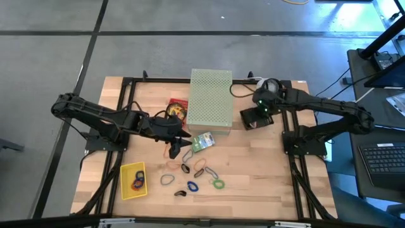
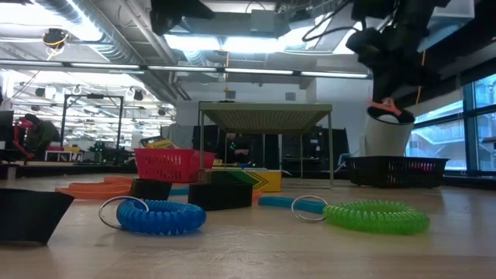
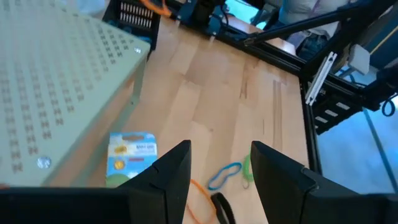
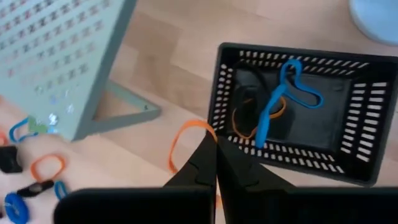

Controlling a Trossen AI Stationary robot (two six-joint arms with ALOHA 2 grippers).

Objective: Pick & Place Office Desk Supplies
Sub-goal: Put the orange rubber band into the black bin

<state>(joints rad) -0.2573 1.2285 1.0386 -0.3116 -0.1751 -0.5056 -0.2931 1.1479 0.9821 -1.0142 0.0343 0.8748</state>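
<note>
Right hand (image 4: 216,163) is clenched on an orange band (image 4: 186,140), hanging just short of the black basket (image 4: 354,112). The loop dangles on the near side of the rim, not over the opening. Risk: if it lets go here, the band drops on the desk or drapes over the rim. A thin band can also cling to the fingertips and come back out with them. The basket already holds a blue band (image 4: 283,93) and another orange one.

Left hand (image 3: 217,168) is spread and holds nothing, high over the loose pile: card box (image 3: 130,155), blue loop (image 3: 224,176), black clip (image 3: 222,207). Risk there: items lie close together, so a close could catch 2, or nudge the card box against the green perforated box (image 3: 56,93).

Yellow tray (image 1: 125,188) holds a few bands.
</note>
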